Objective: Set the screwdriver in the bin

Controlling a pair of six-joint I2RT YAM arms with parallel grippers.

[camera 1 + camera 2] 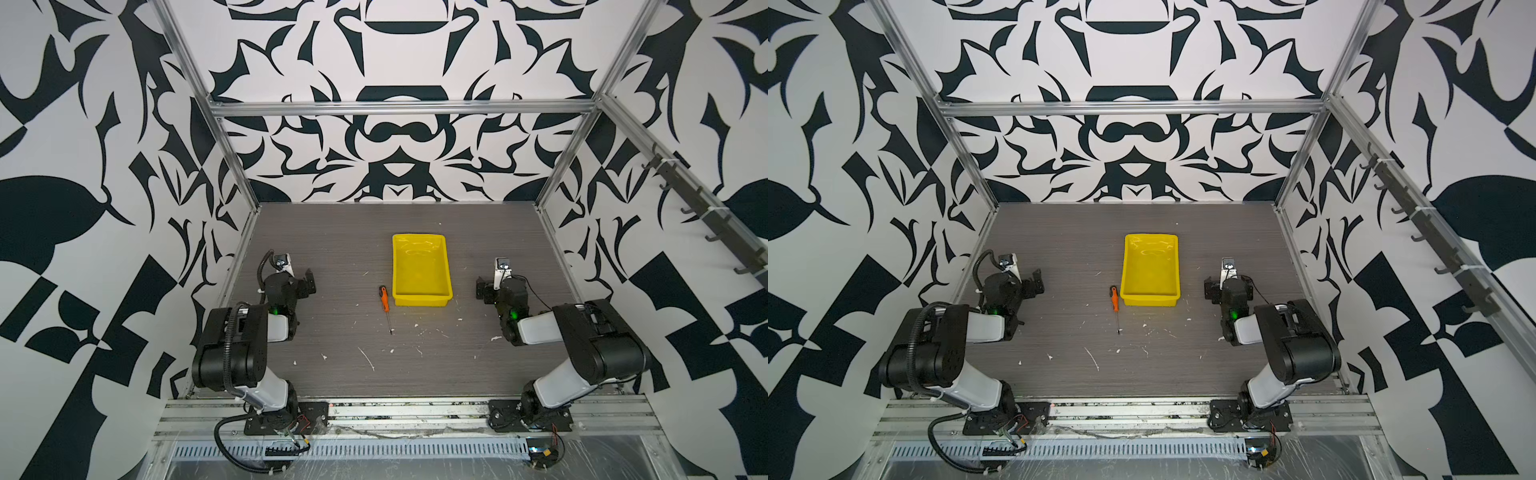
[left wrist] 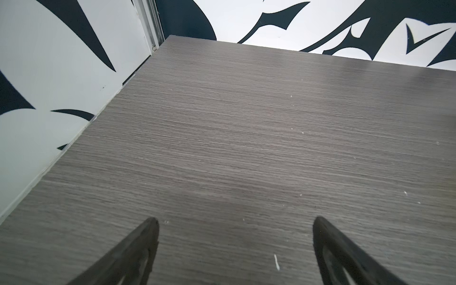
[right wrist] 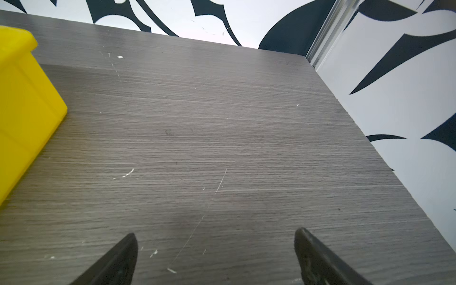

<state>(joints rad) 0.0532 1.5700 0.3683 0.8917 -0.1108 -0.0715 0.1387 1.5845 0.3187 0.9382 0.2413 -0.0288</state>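
Here, at the far left, the left gripper (image 1: 306,283) hovers low over the grey table (image 1: 332,249), well apart from everything else. In the left wrist view its jaws stand wide open with only bare tabletop between the two dark fingers (image 2: 138,249), whose bases are cut off by the frame edge.

Further right, near the middle of the table, the screwdriver (image 1: 386,306) lies flat, black cap pointing toward the back wall. Its thin shaft is hard to make out against the wood grain, and the tip is too small to read. It lies just beside the near left corner of the bin (image 1: 422,297); whether they touch I cannot tell.

The bin sits upright right of centre, its glossy inside showing only glare.

At the right, the right gripper (image 1: 482,291) hangs near the bin's right wall, jaws open and holding nothing. Its wrist view catches just one yellow corner of the bin (image 3: 24,98), the rest cut off.
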